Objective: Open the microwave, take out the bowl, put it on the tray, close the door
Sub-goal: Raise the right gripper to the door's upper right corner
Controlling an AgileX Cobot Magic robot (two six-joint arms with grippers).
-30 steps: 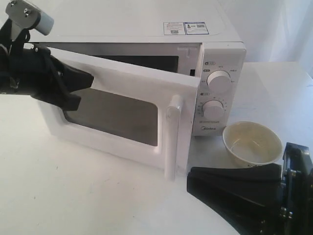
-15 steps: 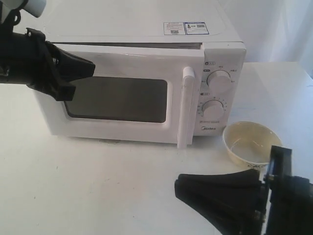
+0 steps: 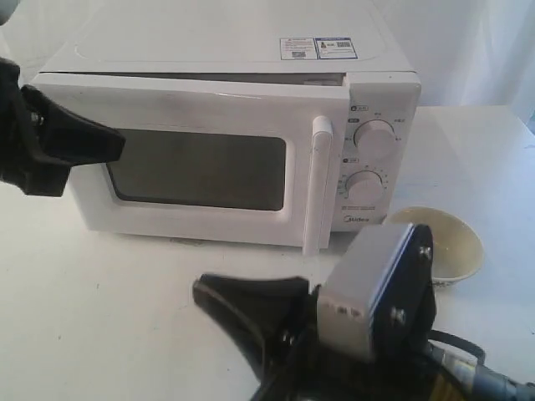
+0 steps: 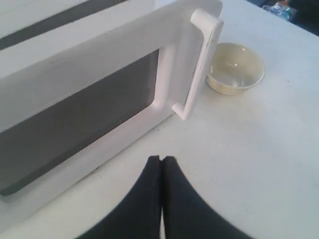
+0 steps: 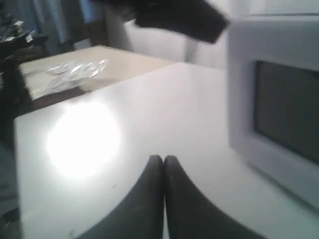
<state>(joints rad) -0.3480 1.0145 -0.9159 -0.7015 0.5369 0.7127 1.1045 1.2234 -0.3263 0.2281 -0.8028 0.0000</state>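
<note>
The white microwave (image 3: 226,50) stands at the back of the table, and its door (image 3: 201,104) lies flat against the front with a thin dark slit along its top edge. The bar handle (image 3: 318,184) is upright beside the dials. The cream bowl (image 3: 458,242) sits on the table right of the microwave, half hidden behind my right wrist; it also shows as the bowl (image 4: 235,67) beyond the handle (image 4: 204,59). My left gripper (image 3: 121,144) (image 4: 162,158) is shut and empty, off the door's left end. My right gripper (image 3: 201,291) (image 5: 163,157) is shut and empty, well above the table in front. The tray is out of view.
Two round dials (image 3: 374,138) sit on the panel at the microwave's right. Stickers (image 3: 318,48) lie on its top. A white cloth hangs behind. In the right wrist view a beige surface with crumpled plastic (image 5: 77,69) lies beyond the table's edge.
The door has swung from half open to flat against the microwave. My left gripper has drawn back to the left. My right arm has swept left across the front, now covering part of the bowl.
</note>
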